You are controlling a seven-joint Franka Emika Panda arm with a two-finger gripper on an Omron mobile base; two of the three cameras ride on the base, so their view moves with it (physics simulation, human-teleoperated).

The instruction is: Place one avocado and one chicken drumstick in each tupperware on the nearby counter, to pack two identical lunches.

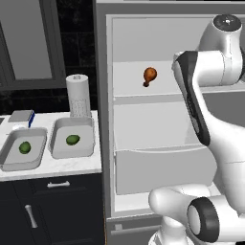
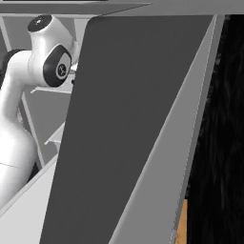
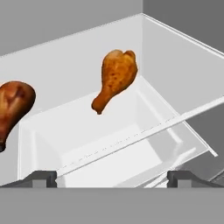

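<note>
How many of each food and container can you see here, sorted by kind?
Avocados: 2, one in the left container, one in the right.
Chicken drumsticks: 2, both in the fridge.
Tupperware containers: 2.
Paper towel roll: 1.
Total: 7.

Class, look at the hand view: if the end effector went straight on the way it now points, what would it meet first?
Probably the fridge shelf and back wall; the nearer chicken drumstick sits slightly above that line. Depth is unclear, so this is tentative.
</note>
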